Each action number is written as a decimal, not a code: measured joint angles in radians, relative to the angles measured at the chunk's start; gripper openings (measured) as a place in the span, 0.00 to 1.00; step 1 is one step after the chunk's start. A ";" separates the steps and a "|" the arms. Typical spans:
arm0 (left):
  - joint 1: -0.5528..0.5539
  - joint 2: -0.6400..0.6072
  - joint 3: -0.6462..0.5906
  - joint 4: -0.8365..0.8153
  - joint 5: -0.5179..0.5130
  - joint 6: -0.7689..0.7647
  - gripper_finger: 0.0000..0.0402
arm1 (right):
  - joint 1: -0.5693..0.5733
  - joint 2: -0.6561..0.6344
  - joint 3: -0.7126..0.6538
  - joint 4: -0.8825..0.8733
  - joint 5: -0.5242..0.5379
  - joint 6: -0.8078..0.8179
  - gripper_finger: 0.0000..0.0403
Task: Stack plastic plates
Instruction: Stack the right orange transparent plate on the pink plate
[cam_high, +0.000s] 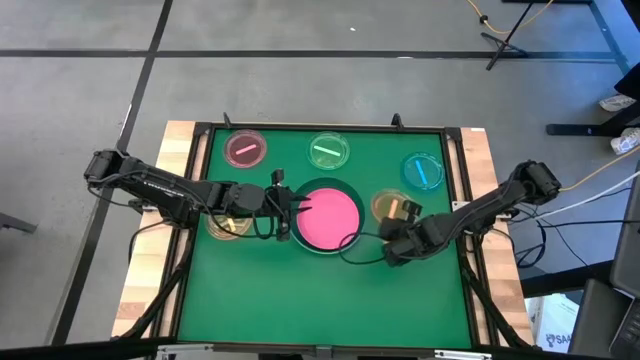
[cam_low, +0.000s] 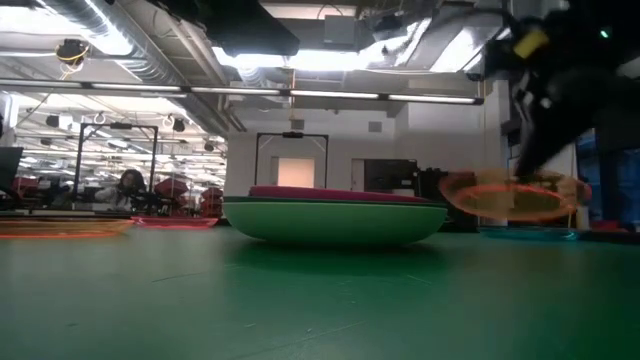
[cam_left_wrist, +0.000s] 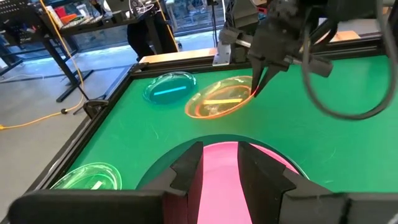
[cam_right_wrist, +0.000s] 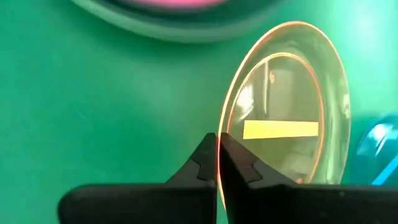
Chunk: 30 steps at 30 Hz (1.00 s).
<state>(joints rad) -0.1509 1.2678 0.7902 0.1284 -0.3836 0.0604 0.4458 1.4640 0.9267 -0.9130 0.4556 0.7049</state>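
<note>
Green felt covers the desk (cam_high: 330, 290), boxed in by a raised dark frame with wooden boards outside it. At its middle we see the pink plate (cam_high: 328, 217) sitting in a dark green plate (cam_high: 352, 246), stacked on a light green one in the low view.

We have the right gripper (cam_right_wrist: 218, 163) closed on the rim of the amber dish (cam_right_wrist: 283, 109), fingers (cam_right_wrist: 239, 168) pinching only its thin edge, the dish lifted and tilted beside the stack. Our worry is this narrow pinch: the smooth clear plastic could swivel or slip out as the arm swings, and a tilted dish may land askew on the pink plate or nudge the stack.

The left gripper (cam_left_wrist: 219, 163) hovers well above the left edge of the pink plate, fingers apart and empty. It sits close to where the amber dish would go, so the two arms could collide.

Open felt lies in front of the stack. Along the far edge sit the pink dish (cam_high: 246, 149) and green dish (cam_high: 328, 151), with the blue dish (cam_high: 423, 171) toward the right edge and another amber dish (cam_high: 228, 226) under the left arm.
</note>
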 joint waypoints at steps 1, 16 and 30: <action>0.000 0.000 0.000 0.000 0.003 0.001 0.23 | 0.000 0.000 0.013 0.007 0.020 -0.018 0.00; -0.016 -0.020 -0.002 -0.022 0.011 0.047 0.23 | -0.001 0.000 0.043 0.481 0.121 -0.469 0.00; -0.081 -0.299 -0.141 0.015 0.002 0.052 0.23 | -0.100 0.123 0.042 0.801 -0.056 -0.635 0.00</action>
<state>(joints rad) -0.2322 0.9684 0.6492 0.1431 -0.3819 0.1125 0.3460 1.5870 0.9691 -0.1119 0.4000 0.0694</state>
